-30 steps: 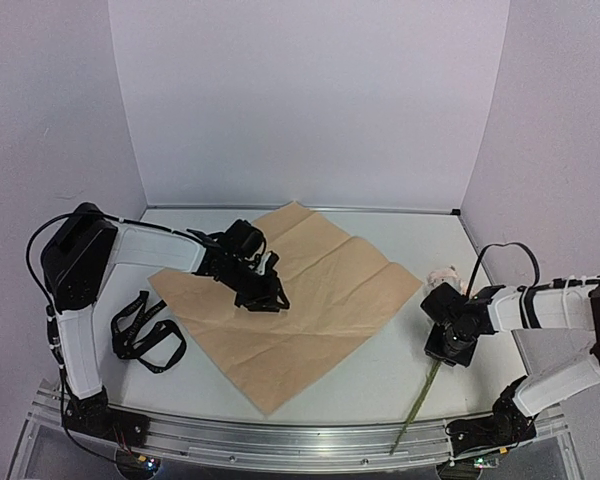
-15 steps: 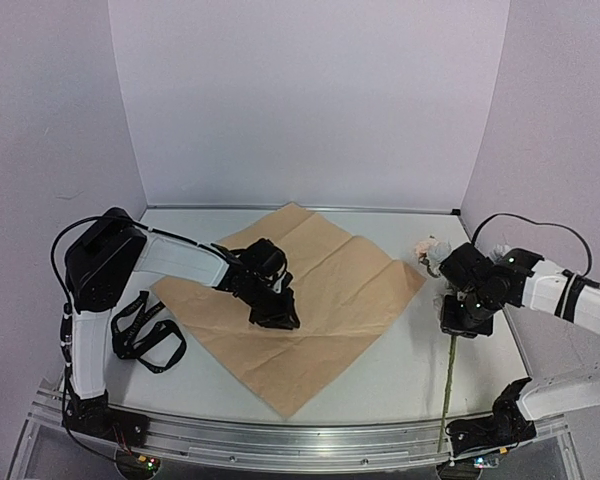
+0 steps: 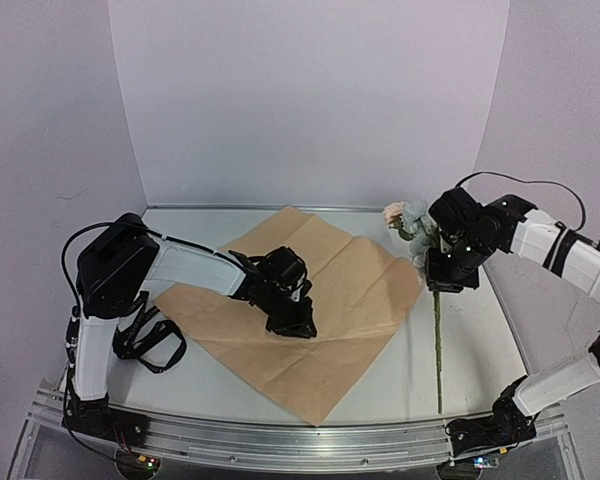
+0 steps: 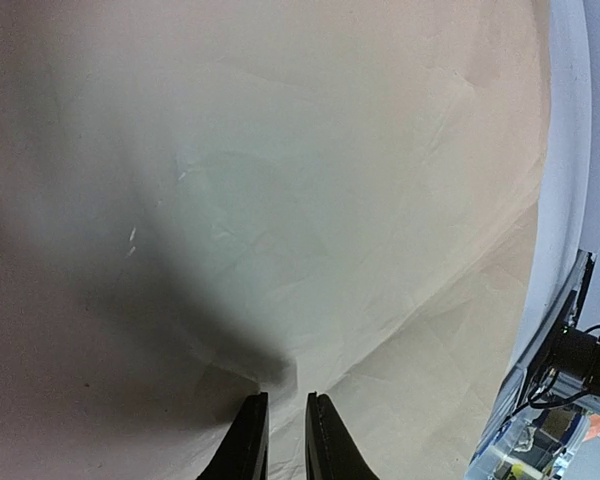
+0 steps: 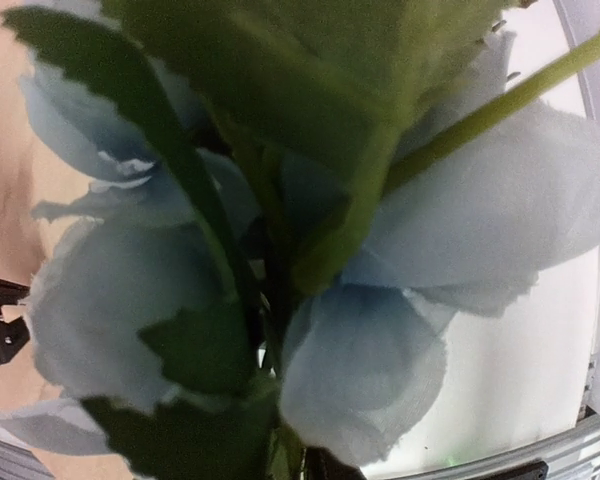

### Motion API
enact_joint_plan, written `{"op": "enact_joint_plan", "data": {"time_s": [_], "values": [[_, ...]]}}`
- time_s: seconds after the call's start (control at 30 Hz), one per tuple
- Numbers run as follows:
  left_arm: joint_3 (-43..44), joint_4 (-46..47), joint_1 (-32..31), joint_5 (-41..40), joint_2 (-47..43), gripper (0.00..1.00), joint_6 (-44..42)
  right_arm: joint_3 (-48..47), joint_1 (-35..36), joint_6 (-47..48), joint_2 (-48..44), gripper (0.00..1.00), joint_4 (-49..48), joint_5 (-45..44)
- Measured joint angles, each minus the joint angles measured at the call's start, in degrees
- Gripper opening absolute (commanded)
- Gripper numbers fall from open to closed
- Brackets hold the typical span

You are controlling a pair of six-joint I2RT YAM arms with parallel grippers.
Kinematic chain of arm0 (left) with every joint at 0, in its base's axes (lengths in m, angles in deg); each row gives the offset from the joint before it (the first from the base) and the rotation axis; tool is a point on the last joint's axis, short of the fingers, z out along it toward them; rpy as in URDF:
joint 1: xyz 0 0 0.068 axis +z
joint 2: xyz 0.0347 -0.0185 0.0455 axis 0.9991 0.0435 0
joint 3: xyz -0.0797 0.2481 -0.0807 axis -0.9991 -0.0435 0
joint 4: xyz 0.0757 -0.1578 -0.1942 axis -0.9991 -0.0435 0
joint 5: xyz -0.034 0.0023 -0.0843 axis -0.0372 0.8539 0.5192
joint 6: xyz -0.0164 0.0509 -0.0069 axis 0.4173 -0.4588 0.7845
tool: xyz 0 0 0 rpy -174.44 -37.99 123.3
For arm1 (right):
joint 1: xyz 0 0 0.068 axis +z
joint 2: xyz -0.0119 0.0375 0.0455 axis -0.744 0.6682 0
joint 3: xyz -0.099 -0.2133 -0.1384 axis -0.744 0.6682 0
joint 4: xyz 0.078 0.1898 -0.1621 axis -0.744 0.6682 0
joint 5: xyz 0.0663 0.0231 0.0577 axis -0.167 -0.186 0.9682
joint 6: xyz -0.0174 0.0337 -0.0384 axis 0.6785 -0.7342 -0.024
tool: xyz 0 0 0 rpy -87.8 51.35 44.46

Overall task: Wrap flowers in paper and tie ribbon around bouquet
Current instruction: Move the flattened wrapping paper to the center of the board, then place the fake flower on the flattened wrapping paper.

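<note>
Grips flowers (image 3: 412,222) in right claw (image 3: 438,268), blooms just ahead. Rests near-closed left claw (image 4: 287,398) on paper (image 4: 330,200) beneath; cannot tell if pinching.

Setting: robot lab cell. I see plain white enclosure walls (image 3: 300,100), white bench (image 3: 480,340), aluminium rail (image 3: 280,440) along its near edge.
</note>
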State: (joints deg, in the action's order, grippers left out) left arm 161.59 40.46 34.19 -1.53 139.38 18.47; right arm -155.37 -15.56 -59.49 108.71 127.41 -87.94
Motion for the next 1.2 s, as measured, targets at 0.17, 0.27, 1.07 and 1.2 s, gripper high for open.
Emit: {"op": "enact_joint_plan", "data": {"time_s": [0.17, 0.27, 1.07, 1.2], "values": [[-2.0, -1.9, 0.1, -0.6, -1.9, 0.2, -1.6, -5.6, 0.0, -0.9, 7.1, 0.0, -4.5, 4.1], [-3.1, -3.0, 0.1, -0.9, -3.4, 0.28, -2.6, -9.0, 0.6, -1.8, 12.2, 0.0, -7.9, 5.9], [-17.2, -1.6, 23.5, 2.8, -18.5, 0.3, -4.2, -51.8, 7.0, -1.8, 59.8, 0.09, -24.8, 14.0], [-17.4, -0.8, 24.3, 3.8, -16.2, 0.3, -4.3, -53.6, 7.0, -2.0, 63.1, 0.34, -25.7, 15.3]]}}
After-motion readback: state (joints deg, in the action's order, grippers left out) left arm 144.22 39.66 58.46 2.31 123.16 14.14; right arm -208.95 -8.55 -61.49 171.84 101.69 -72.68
